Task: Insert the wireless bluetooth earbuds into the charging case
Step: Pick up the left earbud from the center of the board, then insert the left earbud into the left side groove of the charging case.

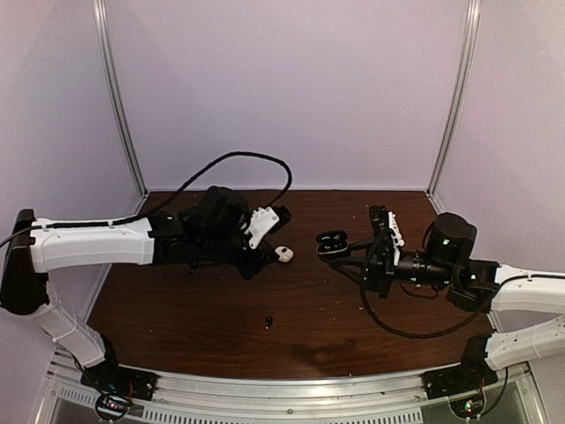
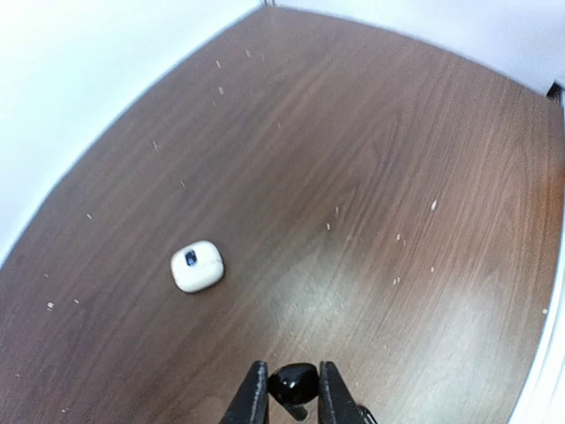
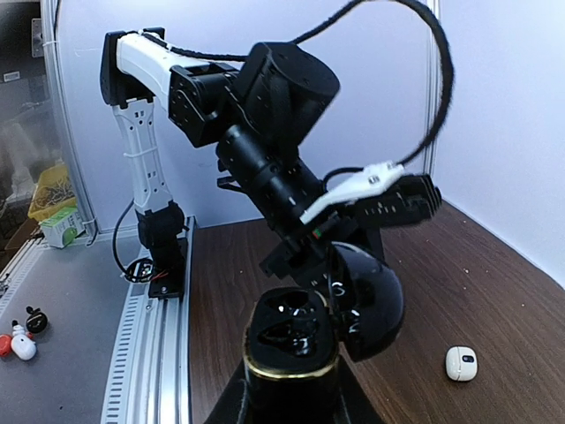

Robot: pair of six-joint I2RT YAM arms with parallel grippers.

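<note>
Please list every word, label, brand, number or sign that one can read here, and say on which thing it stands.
No text can be read in any view.
White sticker at the left edge of the right wrist view: too blurred to read.
Dark mark on the white rounded object: no letters can be made out.
Black charging case: no print shows.

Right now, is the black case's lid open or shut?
Open. The black case shows its inner wells, with the lid swung back beside them.
</note>
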